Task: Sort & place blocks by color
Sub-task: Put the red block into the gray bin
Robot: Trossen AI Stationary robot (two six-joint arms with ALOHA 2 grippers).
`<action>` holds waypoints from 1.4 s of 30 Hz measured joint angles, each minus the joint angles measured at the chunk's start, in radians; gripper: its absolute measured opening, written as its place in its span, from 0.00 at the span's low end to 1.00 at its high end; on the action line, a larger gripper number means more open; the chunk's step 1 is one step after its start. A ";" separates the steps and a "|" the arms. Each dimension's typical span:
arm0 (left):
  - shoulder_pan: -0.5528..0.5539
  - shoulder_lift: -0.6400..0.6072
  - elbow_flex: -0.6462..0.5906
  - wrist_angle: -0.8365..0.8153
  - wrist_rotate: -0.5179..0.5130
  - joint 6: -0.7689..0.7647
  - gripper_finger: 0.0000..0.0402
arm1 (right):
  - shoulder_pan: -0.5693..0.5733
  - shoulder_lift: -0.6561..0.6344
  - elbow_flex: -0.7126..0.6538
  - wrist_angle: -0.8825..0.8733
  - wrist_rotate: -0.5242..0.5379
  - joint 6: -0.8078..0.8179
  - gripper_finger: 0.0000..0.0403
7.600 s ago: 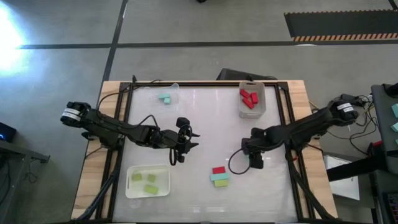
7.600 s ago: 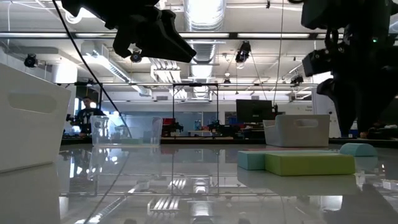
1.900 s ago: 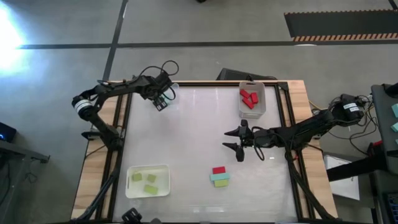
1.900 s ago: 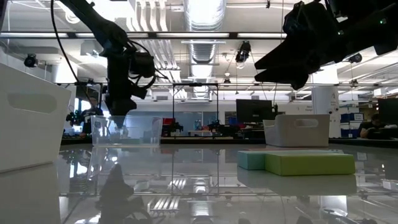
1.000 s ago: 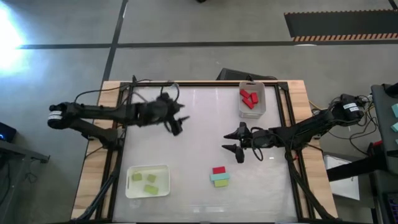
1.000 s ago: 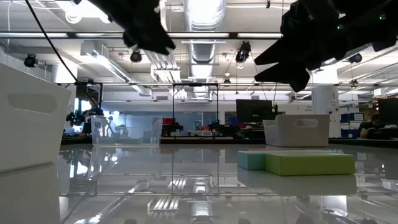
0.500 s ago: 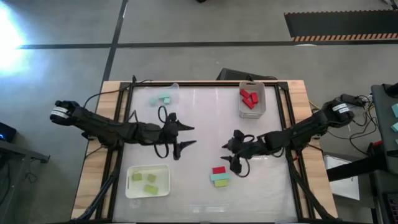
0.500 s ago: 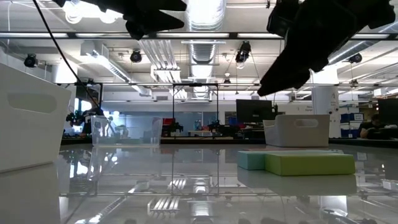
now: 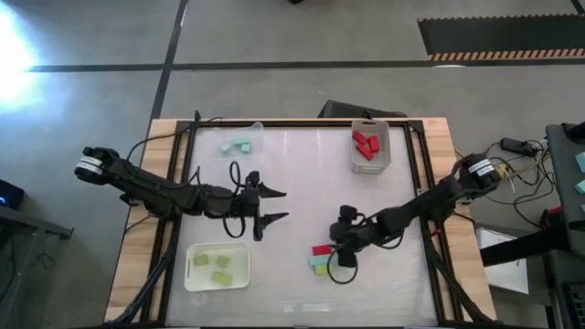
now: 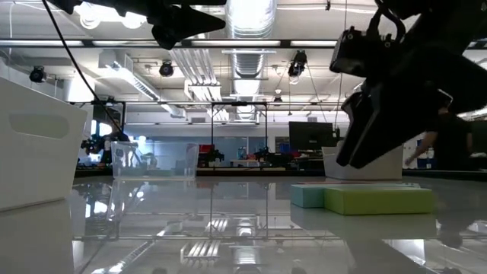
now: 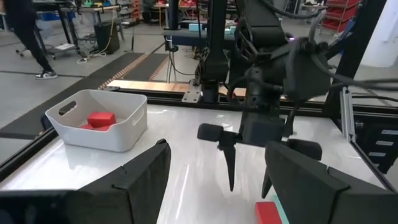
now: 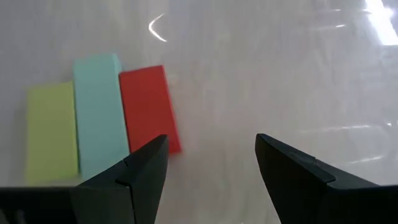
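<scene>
Three blocks lie side by side on the white table top, near its front middle: red (image 9: 321, 249), light teal (image 9: 318, 260) and yellow-green (image 9: 320, 269). The right wrist view shows them as red (image 12: 148, 109), teal (image 12: 99, 121) and yellow-green (image 12: 51, 130). My right gripper (image 9: 335, 250) hangs open just above them, slanting down. Its gap (image 12: 211, 168) is over bare table beside the red block, and it touches nothing. My left gripper (image 9: 275, 205) is open and level above the table's middle, holding nothing.
A white tray (image 9: 371, 163) with red blocks stands at the far right. A clear tray (image 9: 256, 132) with teal blocks is at the far left. A white tray (image 9: 194, 274) with yellow-green blocks is at the near left. Black rails frame the table.
My right gripper has gone left toward the table's middle, tipping its fingers down over the three blocks. My left gripper has risen a little and levelled out. The blocks have not moved.
</scene>
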 joint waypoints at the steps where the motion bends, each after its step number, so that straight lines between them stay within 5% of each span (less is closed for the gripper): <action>1: 0.000 0.000 0.000 0.000 0.000 0.000 0.61 | 0.001 0.009 0.000 0.006 0.000 0.000 0.57; 16: 0.001 0.000 0.004 0.003 0.000 0.008 0.61 | -0.003 0.136 0.002 0.171 0.031 -0.025 0.57; 24: 0.000 -0.001 0.004 -0.001 0.000 0.003 0.61 | -0.018 0.111 -0.001 0.141 0.161 -0.093 0.57; 31: 0.001 -0.001 0.004 -0.001 0.000 0.010 0.61 | -0.077 0.051 -0.003 0.091 0.172 -0.127 0.57; 35: 0.001 -0.001 0.004 -0.001 0.000 0.028 0.61 | -0.091 0.001 -0.003 0.081 0.157 -0.145 0.57; 42: 0.001 0.000 0.002 -0.001 0.000 0.027 0.61 | -0.088 -0.076 -0.003 0.092 -0.060 -0.079 0.57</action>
